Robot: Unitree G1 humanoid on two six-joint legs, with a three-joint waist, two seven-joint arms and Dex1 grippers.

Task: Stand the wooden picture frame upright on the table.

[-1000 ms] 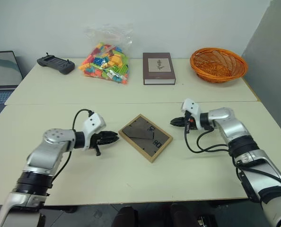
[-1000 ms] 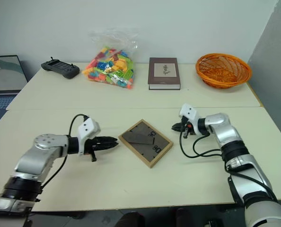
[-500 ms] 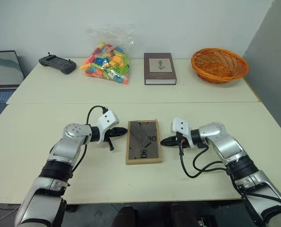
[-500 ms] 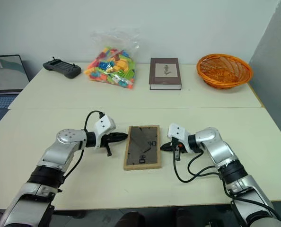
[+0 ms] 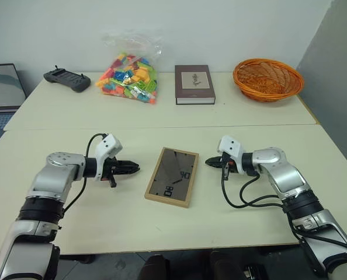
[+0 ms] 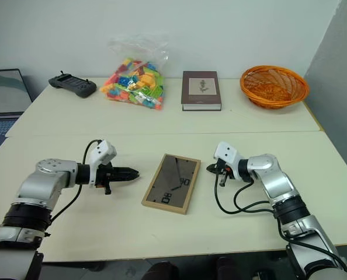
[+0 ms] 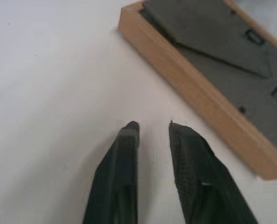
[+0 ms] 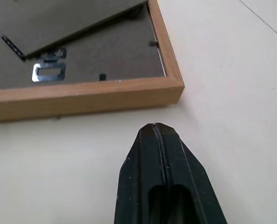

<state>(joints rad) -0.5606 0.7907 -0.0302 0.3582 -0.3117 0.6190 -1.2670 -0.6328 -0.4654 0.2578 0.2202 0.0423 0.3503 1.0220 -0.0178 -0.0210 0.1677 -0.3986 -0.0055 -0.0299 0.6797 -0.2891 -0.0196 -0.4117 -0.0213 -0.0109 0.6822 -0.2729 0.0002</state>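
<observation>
The wooden picture frame [image 5: 172, 177] lies flat and face down on the table [image 5: 103, 221], its dark back and folded stand facing up. My left gripper [image 5: 135, 168] hovers low a short way to its left, pointing at its long edge, apart from it. In the left wrist view its fingers [image 7: 127, 140] stand slightly open with nothing between them, and the frame's edge [image 7: 194, 93] is just beyond. My right gripper [image 5: 210, 162] is shut and empty, close to the frame's far right corner [image 8: 173, 88] without touching it.
Along the back of the table stand a black controller [image 5: 67, 79], a bag of colourful blocks [image 5: 131, 76], a dark brown book [image 5: 194, 84] and an orange basket [image 5: 268, 79]. A laptop [image 5: 1, 87] sits at the far left. A grey wall borders the right side.
The frame has turned from a diagonal lie to nearly lengthwise. Both grippers had closed in on its sides and have now drawn back from it. The left fingers are slightly closer together.
</observation>
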